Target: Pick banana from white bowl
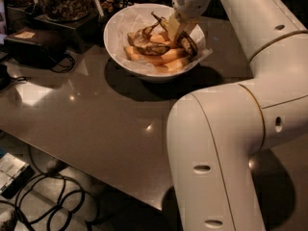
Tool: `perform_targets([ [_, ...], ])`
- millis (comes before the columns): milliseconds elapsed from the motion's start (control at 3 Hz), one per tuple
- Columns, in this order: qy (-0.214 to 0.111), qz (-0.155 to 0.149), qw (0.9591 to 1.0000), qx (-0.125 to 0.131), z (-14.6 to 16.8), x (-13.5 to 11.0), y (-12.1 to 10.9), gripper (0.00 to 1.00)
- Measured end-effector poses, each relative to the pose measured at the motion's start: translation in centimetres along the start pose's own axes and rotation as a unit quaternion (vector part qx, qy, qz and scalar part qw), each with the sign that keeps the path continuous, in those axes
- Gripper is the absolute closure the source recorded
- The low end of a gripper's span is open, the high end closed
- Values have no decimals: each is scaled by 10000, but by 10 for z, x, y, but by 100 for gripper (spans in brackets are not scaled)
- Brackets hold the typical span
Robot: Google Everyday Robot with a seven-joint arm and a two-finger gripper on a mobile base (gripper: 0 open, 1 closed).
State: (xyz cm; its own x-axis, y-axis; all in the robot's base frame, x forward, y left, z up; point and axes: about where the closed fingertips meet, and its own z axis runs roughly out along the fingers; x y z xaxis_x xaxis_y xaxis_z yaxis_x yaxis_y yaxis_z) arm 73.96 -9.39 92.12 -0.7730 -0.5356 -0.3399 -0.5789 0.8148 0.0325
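Note:
The white bowl (118, 40), lined with crinkled paper, stands at the back of the dark table. It holds pale orange pieces and two brown-black bananas. One banana (188, 43) lies at the bowl's right side with its thin stem pointing up and left. My gripper (175, 31) reaches down into the bowl from above and is shut around the middle of this banana. The other dark banana (146, 46) lies in the middle of the bowl, left of the gripper.
A glass jar of brown nuts (62, 1) stands on a black stand at the back left, next to a black box (33, 44) with a cable. My white arm (231, 129) fills the right side. Cables (43, 201) lie on the floor below the table's front edge.

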Motion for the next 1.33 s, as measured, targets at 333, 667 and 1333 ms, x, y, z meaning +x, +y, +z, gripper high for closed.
perform_targets([
  [333, -215, -183, 9996, 69, -24, 0, 6, 100],
  [667, -347, -391, 9986, 94, -43, 4, 17, 100],
  [1333, -138, -935, 9949, 349, -49, 3, 36, 100],
])
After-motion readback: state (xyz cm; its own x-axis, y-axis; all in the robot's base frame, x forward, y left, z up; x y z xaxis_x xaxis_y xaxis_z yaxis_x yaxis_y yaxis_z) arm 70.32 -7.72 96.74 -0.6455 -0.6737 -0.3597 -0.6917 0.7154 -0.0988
